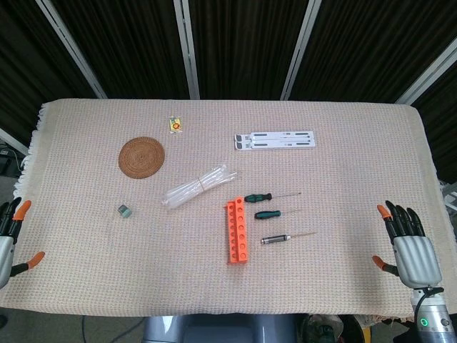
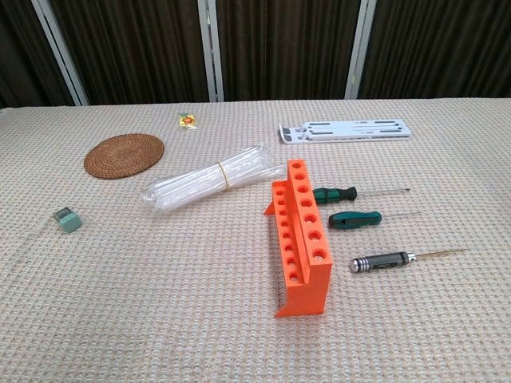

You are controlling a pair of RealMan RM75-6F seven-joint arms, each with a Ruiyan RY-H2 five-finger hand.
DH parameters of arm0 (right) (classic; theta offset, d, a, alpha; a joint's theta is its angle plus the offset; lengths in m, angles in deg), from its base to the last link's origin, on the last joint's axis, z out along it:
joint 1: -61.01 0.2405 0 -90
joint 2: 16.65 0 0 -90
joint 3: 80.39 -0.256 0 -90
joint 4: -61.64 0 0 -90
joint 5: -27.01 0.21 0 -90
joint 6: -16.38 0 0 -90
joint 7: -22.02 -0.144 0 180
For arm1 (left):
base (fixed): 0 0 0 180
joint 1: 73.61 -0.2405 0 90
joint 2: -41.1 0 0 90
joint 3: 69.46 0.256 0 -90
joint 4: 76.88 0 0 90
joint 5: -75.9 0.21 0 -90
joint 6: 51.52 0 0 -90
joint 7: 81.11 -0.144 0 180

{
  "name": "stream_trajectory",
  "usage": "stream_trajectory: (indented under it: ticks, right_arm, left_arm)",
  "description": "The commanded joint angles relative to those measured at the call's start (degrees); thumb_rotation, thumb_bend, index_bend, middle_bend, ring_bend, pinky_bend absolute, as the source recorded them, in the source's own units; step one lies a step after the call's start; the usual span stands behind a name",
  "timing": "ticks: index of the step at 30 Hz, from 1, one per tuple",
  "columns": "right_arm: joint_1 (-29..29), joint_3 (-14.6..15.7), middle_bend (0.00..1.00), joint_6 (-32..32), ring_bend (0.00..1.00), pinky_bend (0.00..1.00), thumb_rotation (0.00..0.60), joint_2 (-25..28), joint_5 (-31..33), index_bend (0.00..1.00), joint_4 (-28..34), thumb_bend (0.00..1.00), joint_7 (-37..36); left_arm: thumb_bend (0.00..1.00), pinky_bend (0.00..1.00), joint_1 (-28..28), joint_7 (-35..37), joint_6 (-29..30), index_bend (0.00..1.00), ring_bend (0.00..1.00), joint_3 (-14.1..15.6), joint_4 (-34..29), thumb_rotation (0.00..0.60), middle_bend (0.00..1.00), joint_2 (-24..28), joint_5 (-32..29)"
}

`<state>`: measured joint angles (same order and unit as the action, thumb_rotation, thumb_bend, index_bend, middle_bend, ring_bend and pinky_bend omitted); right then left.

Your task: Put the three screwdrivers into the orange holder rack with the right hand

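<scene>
A: Setting?
B: Robot test bench, lab type. Table [image 1: 357, 171] under beige woven cloth; dark curtain [image 1: 243, 43] behind, white frame bars [image 1: 187, 50].
A: Evidence?
B: Unrelated props laid out apart: orange rack [image 2: 302, 238], wicker coaster [image 2: 124, 154], bundle of clear tubes [image 2: 206, 184], white folding stand [image 2: 345, 129].

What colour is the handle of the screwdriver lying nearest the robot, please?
Dark grey metal with a knurled look, unlike the two green-handled ones; the nearest screwdriver shows best in the chest view.

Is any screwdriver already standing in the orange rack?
No. All three screwdrivers lie flat on the cloth to the right of the rack, whose holes are all empty.
</scene>
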<state>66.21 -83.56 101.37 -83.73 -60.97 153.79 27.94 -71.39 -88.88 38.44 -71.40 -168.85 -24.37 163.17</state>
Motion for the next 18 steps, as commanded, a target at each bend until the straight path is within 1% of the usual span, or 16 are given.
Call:
stream_trajectory:
  ticks: [1,13,18]
  right_arm:
    - [-0.1,-0.1,0.0,0.3,0.0,0.0,0.6,-0.2,0.0,0.04,-0.1,0.0,-0.4]
    - [-0.4,0.2,0.0,1.0,0.0,0.0,0.6,-0.8,-0.8,0.08,-1.2,0.0,-2.5]
    - [0.0,0.3,0.0,1.2,0.0,0.0,0.6,-1.0,-2.0,0.12,-1.9,0.05,-4.4]
  left_arm:
    - [0.06,0.0,0.1,0.1,-0.5,0.0,0.0,0.0,0.0,0.6,0.0,0.0,-0.1]
    - [0.06,0.0,-0.4,0.3,-0.2,0.0,0.0,0.4,0.0,0.6,0.0,0.2,0.1]
    - [0.06,0.0,-0.6,0.5,-0.3,0.0,0.0,0.5,-0.2,0.6,0.0,0.8,0.0]
